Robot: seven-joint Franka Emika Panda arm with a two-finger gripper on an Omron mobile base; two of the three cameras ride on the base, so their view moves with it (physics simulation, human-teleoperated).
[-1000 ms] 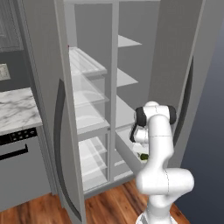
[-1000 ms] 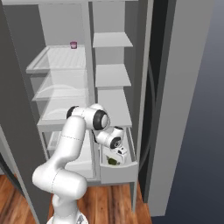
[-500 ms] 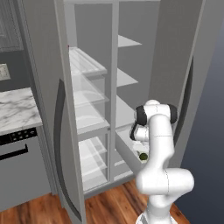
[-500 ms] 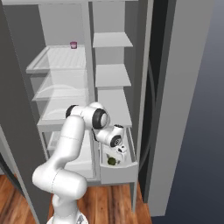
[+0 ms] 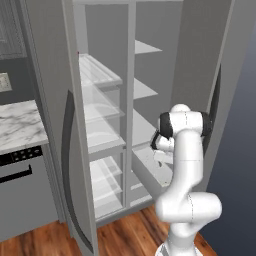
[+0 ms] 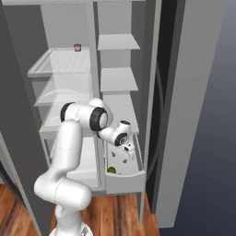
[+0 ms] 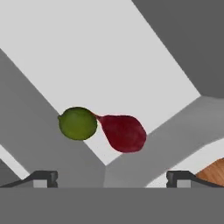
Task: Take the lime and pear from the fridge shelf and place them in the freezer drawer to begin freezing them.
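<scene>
The tool [image 7: 112, 177] hangs over the freezer drawer [image 6: 124, 177], fingers spread wide apart with nothing between them. In the hand view, the lime [image 7: 78, 124] and the pear [image 7: 123, 133] lie on the pale drawer floor, touching each other, tucked close to a corner where two grey walls meet. Plenty of bare floor stretches away from the fruit on the far side. From the right base view, the lime [image 6: 111, 169] sits near the drawer's front wall, the wrist just above it.
</scene>
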